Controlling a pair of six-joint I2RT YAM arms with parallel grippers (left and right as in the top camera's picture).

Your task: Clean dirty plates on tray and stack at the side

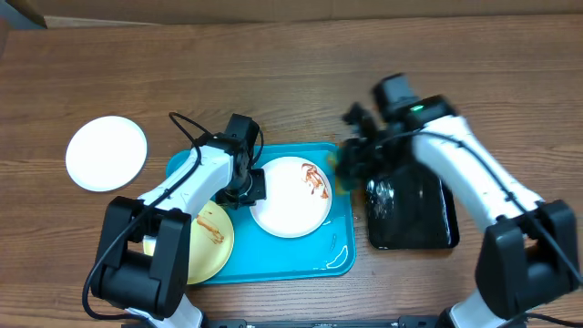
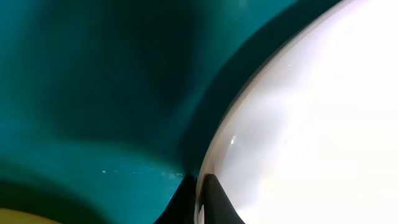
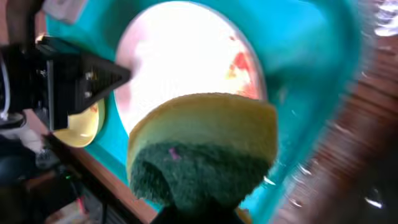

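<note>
On the desk [image 1: 273, 82], the tray [image 1: 339, 257] lies below both my tools. My left tool [image 1: 250, 185] is clenched on the rim of the smeared plate [image 1: 290, 208], which lies in the tray just right of it. The yellow plate [image 1: 215, 248] lies in the tray nearer me than that tool, the clean plate [image 1: 107, 153] on the desk well left. My right tool [image 1: 353, 162], blurred, grasps a sponge [image 3: 205, 137] above the tray's rim, black tray [image 1: 414, 219] beside.

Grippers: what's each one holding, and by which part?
Left gripper pinches the smeared white plate by its rim. Right gripper holds a yellow sponge by its green scouring end.
</note>
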